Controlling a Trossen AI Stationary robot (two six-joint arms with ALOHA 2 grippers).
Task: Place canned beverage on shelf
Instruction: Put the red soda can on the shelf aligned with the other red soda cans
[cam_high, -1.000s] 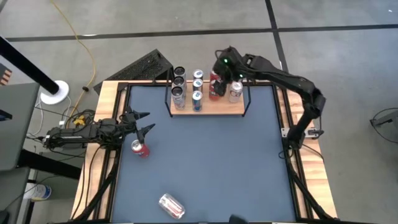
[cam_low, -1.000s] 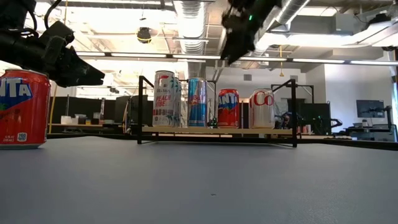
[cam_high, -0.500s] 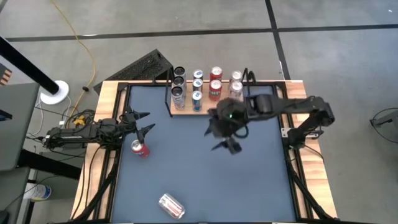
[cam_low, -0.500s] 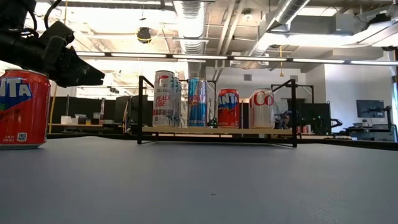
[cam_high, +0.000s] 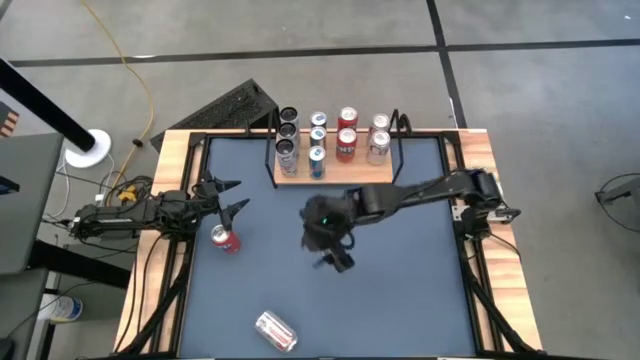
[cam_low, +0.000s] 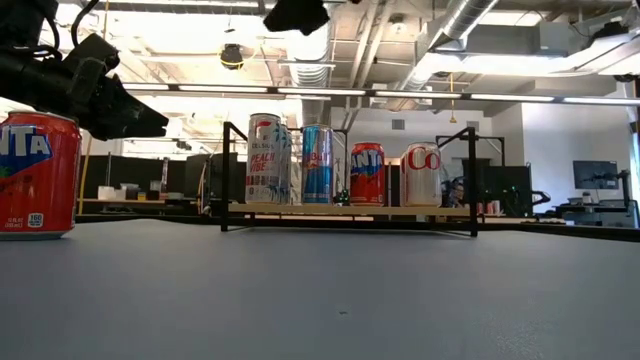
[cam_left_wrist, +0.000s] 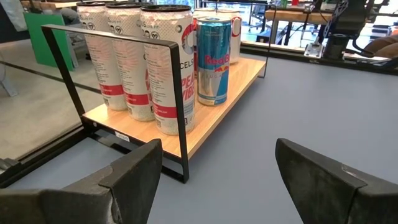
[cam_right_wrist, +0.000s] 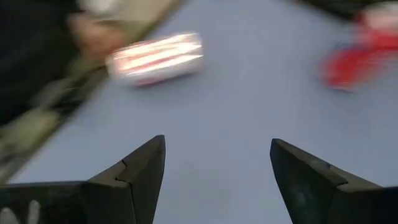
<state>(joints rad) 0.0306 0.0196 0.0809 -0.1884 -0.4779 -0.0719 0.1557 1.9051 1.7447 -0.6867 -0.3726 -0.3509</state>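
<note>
The shelf (cam_high: 335, 172), a light-wood board with black wire uprights, stands at the table's far side and carries several upright cans (cam_low: 318, 164). A red Fanta can (cam_high: 227, 239) stands on the blue table at the left. A silver can (cam_high: 276, 331) lies on its side near the front edge; it also shows in the right wrist view (cam_right_wrist: 155, 57). My right gripper (cam_high: 334, 256) is open and empty above the table's middle. My left gripper (cam_high: 232, 198) is open and empty beside the red can, at the table's left edge.
A wooden frame (cam_high: 170, 190) borders the blue table top. A black keyboard-like object (cam_high: 230, 108) lies on the floor beyond the far left corner. Bare blue surface lies between the shelf and the front edge.
My right gripper has swung away from the shelf, where it stood over the red and silver cans, toward the table's middle and near edge, open and empty. The cans on the shelf stay upright. My left arm has kept still.
</note>
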